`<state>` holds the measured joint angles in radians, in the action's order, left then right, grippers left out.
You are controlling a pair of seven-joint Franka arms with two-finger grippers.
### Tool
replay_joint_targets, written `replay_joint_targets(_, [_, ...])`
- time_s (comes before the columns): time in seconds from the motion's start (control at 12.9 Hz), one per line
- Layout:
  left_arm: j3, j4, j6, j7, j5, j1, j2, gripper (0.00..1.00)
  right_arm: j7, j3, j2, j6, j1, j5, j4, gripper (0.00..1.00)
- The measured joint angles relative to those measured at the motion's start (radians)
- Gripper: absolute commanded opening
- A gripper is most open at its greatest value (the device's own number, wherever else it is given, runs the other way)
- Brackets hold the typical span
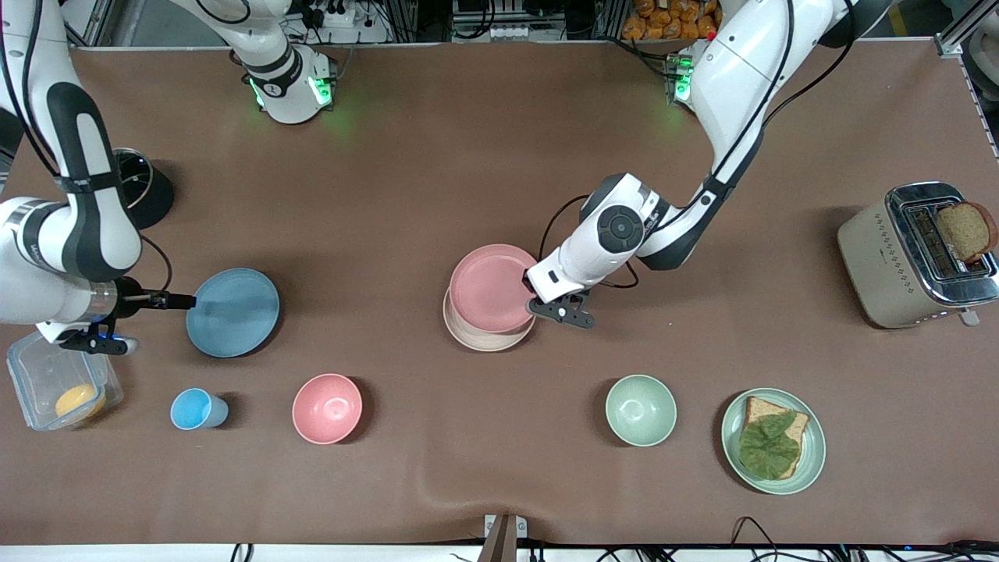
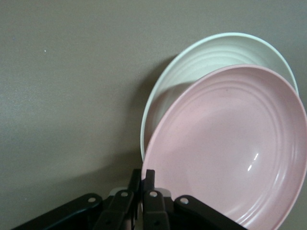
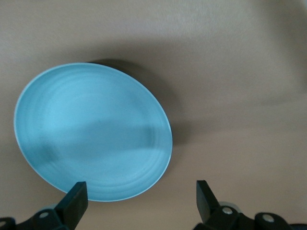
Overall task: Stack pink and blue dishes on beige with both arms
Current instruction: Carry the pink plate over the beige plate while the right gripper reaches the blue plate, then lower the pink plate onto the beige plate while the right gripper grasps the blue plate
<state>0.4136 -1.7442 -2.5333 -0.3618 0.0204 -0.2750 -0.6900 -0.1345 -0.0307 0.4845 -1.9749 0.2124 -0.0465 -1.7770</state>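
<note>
We see the left gripper (image 1: 538,293) clamped on the pink plate's (image 1: 492,287) rim, holding it tilted over the beige plate (image 1: 478,337) mid-table; we can't tell if the two touch. The right gripper (image 1: 183,301) has fingers spread wide, grasping nothing, at the edge of the blue plate (image 1: 232,312), which lies flat on the table (image 1: 437,195) toward the right arm's end, well apart from the stack.
</note>
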Motion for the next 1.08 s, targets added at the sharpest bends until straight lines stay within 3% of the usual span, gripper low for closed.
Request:
replay_joint_targets(0.46, [0.000,0.061,-0.001,-0.032,0.000,-0.004,-0.045,0.00,-0.034,0.004,0.121,-0.060,0.027,-0.042,0.000,1.00])
replay_joint_targets(0.54, [0.000,0.070,-0.001,-0.033,0.000,-0.005,-0.056,0.00,-0.034,0.004,0.138,-0.068,0.027,-0.043,0.000,0.80])
replay_joint_targets(0.62, [0.000,0.077,-0.001,-0.033,0.000,-0.005,-0.065,0.00,-0.034,0.005,0.150,-0.076,0.027,-0.045,0.000,0.40])
replay_joint_targets(0.7, [0.000,0.084,-0.001,-0.033,0.000,-0.005,-0.074,0.00,-0.034,0.005,0.158,-0.079,0.027,-0.046,0.000,0.10])
replay_joint_targets(0.77, [0.000,0.092,-0.001,-0.033,0.000,-0.005,-0.082,0.00,-0.034,0.006,0.159,-0.080,0.027,-0.047,0.000,0.00])
replay_joint_targets(0.85, [0.000,0.099,-0.001,-0.033,0.000,-0.005,-0.088,0.22,-0.034,0.006,0.159,-0.080,0.027,-0.048,0.001,0.00])
replay_joint_targets(0.93, [0.000,0.104,-0.001,-0.033,0.000,-0.005,-0.093,0.56,-0.034,0.006,0.159,-0.080,0.027,-0.048,0.002,0.00])
replay_joint_targets(1.01, [-0.001,0.107,-0.001,-0.033,0.000,-0.004,-0.097,1.00,-0.034,0.006,0.159,-0.080,0.027,-0.048,0.003,0.00])
replay_joint_targets(1.08, [-0.002,0.111,-0.001,-0.033,0.000,-0.003,-0.099,1.00,-0.034,0.006,0.159,-0.080,0.027,-0.048,0.003,0.00])
